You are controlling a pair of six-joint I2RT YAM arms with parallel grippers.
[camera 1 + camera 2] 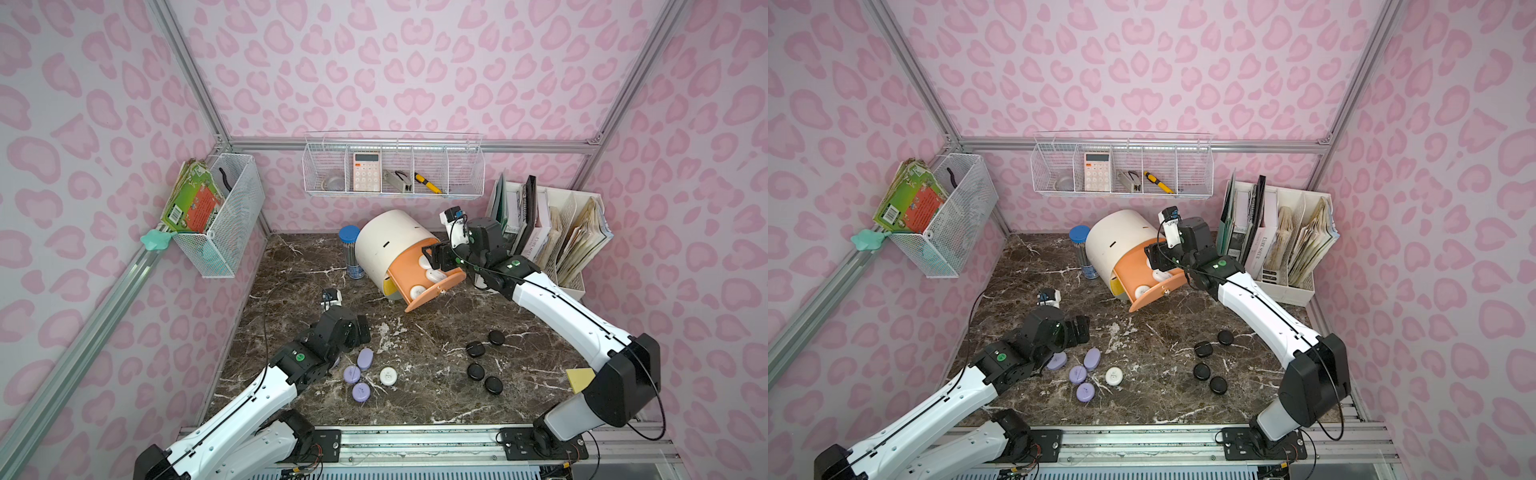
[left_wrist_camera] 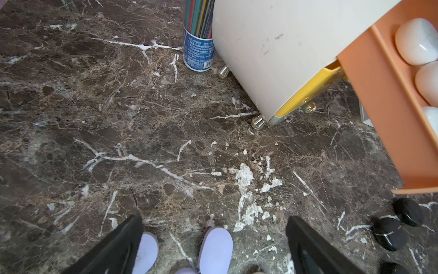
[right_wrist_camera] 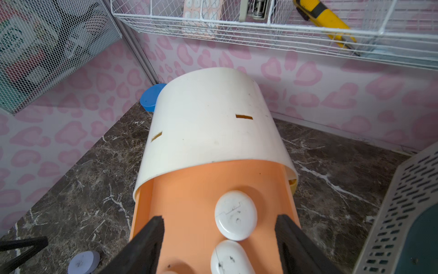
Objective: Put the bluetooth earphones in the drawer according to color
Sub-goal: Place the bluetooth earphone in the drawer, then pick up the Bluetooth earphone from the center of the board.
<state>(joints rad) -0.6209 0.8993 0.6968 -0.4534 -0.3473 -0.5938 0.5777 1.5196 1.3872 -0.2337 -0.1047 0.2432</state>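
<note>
In both top views: white barrel-shaped plastic cabinet point(image 1: 384, 239), peach drawer point(image 1: 400, 276) pulled out, three white pebble cases point(image 1: 435, 275) inside; one white round case point(image 1: 388, 376), lilac oval cases point(image 1: 365, 358) and four black round cases point(image 1: 475, 348) on the brown marble table point(image 1: 419, 399). Left wrist view: left gripper point(image 2: 213, 220) spread wide, empty, over the lilac cases. Right wrist view: right gripper point(image 3: 220, 218) parted, empty, above the drawer.

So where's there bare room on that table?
Biggest bare patch: centre, between the white case and the black cases, in front of the peach drawer. Another runs from the pencil tube to the left wall. Crowded: lilac cases by the left pincer, and beside the file rack.
</note>
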